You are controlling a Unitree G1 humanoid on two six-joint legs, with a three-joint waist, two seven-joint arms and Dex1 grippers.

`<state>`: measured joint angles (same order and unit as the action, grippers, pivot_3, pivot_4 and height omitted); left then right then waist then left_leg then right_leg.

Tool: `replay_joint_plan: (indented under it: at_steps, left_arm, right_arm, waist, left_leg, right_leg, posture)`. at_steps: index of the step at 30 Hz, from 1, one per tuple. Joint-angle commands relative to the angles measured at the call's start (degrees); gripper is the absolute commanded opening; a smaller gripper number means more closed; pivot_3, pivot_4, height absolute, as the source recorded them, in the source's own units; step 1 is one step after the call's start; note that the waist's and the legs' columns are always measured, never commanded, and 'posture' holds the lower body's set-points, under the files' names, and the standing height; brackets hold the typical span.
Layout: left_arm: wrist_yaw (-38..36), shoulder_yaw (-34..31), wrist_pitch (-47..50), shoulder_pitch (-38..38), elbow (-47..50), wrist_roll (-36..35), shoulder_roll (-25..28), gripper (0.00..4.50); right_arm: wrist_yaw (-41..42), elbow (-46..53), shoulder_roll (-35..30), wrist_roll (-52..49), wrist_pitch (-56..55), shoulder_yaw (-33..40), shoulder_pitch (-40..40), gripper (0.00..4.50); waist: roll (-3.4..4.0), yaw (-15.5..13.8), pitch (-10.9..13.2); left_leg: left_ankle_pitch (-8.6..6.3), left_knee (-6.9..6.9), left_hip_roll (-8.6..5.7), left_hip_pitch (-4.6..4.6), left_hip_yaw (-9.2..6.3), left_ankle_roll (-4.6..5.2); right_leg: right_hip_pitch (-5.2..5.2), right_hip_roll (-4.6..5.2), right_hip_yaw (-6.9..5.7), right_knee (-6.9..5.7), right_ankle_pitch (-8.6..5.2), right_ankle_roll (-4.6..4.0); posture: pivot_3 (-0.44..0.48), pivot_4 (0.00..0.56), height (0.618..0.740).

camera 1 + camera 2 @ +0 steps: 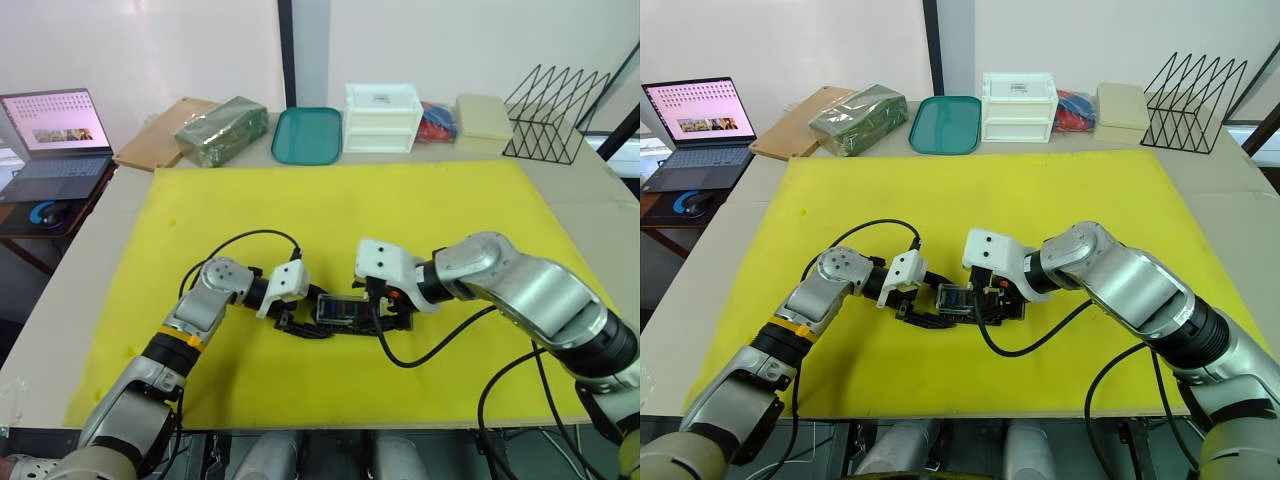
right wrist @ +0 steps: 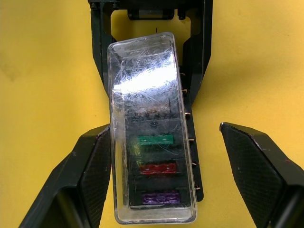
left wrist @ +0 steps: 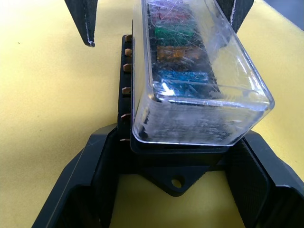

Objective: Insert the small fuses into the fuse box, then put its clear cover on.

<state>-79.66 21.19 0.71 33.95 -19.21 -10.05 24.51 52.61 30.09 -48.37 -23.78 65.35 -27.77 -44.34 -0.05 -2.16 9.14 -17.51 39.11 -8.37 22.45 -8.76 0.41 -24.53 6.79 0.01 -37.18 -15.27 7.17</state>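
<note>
Fuse box (image 1: 340,310) sits mid-mat (image 1: 200,210) on the surface (image 1: 110,215), between the two pincers. Clear cover (image 3: 199,76) is on top of it, slightly skewed to the box in the right wrist view, so seating can't be confirmed. Fuses (image 2: 156,168) are in their slots under the cover: green, red and purple visible from the right wrist, green, amber and teal from the left wrist. Left pincer (image 3: 173,156) brackets one end of the box, fingers about half open and closed on its sides, gripping it. Right pincer (image 2: 166,156) is wide at the other end, one finger just beside the cover's edge, the other well clear. At the far edge: teal tray (image 1: 307,135), white drawer unit (image 1: 382,118), wire rack (image 1: 557,112), green packet (image 1: 222,130). Laptop (image 1: 55,140) off to the left.
</note>
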Motion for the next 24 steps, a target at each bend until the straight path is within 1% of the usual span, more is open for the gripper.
replay_joint_plan:
  at_steps: [1, 3, 9, 13, 16, 19, 21, 24]
  left_arm:
    - [-0.38, 1.54, 0.24, -1.11, -1.34, 1.98, -0.06, 2.78]
    - [-0.36, 1.59, 0.23, -1.15, -1.29, 2.04, -0.09, 2.78]
    - [-0.27, 1.72, 0.18, -1.36, -1.12, 2.19, -0.09, 2.78]
    - [-0.25, 1.66, 0.13, -1.43, -1.12, 2.20, -0.09, 2.78]
    - [-0.26, 1.64, 0.08, -1.42, -1.17, 2.21, -0.10, 2.78]
    - [-0.13, 1.68, -0.17, -1.37, -1.41, 2.36, -0.29, 2.78]
    - [-0.13, 1.62, -0.13, -1.26, -1.56, 2.39, -0.37, 2.78]
    - [-0.17, 1.56, -0.20, -1.24, -1.70, 2.45, -0.31, 2.78]
  right_arm:
    - [0.44, 1.37, 0.26, -1.04, -0.72, 3.82, -1.37, 3.75]
    - [1.13, 2.05, -0.18, -1.72, -1.00, 5.10, -1.42, 3.75]
    - [4.01, 4.07, -1.65, -7.19, -1.06, 13.96, -0.64, 3.75]
    - [4.20, 6.31, -2.13, -9.59, -1.58, 16.38, 2.06, 3.75]
    - [2.59, 6.15, -1.07, -9.21, -3.76, 17.15, 3.89, 3.75]
    - [-0.91, 4.62, 2.41, -7.94, -8.15, 18.51, 7.66, 3.11]
    - [-1.33, 3.97, 3.14, -7.53, -9.87, 18.63, 9.20, 2.47]
    - [-2.27, 3.14, 4.37, -7.45, -11.63, 18.90, 10.36, 1.37]
  waist:
    - [0.00, -0.02, 0.00]
    - [0.00, -0.02, 0.00]
    - [0.00, -0.07, 0.00]
    - [-0.01, -0.05, 0.00]
    - [-0.01, -0.04, -0.01]
    - [-0.05, -0.05, -0.03]
    - [-0.05, -0.12, -0.03]
    - [-0.05, -0.04, -0.03]
  left_leg:
    - [0.00, 0.00, 0.00, 0.00, 0.00, 0.00]
    - [0.00, 0.00, 0.00, 0.00, 0.00, 0.00]
    - [0.00, 0.00, 0.00, 0.00, 0.00, 0.00]
    - [0.00, 0.00, 0.00, 0.00, -0.01, 0.00]
    - [0.00, 0.00, 0.00, 0.00, 0.00, 0.00]
    - [0.00, 0.00, 0.00, -0.01, -0.01, 0.00]
    - [0.00, 0.00, -0.01, -0.01, -0.01, 0.00]
    - [0.00, 0.01, -0.03, -0.01, -0.02, 0.00]
  right_leg:
    - [0.00, 0.00, 0.00, 0.00, 0.00, 0.00]
    - [0.00, 0.00, 0.00, 0.00, 0.00, 0.00]
    - [0.01, 0.00, 0.00, 0.01, 0.00, 0.00]
    - [0.02, 0.00, 0.00, 0.01, 0.00, 0.00]
    - [0.02, 0.01, 0.00, 0.00, 0.00, 0.00]
    - [0.03, 0.01, 0.00, 0.00, 0.00, 0.00]
    - [0.03, 0.01, 0.00, 0.00, 0.00, 0.00]
    - [0.04, 0.01, 0.00, 0.00, 0.00, 0.00]
  posture:
    - [0.000, 0.150, 0.740]
    - [0.000, 0.150, 0.740]
    - [0.000, 0.150, 0.740]
    - [0.000, 0.150, 0.740]
    - [0.000, 0.150, 0.740]
    - [0.000, 0.150, 0.740]
    - [0.000, 0.150, 0.740]
    - [0.000, 0.150, 0.740]
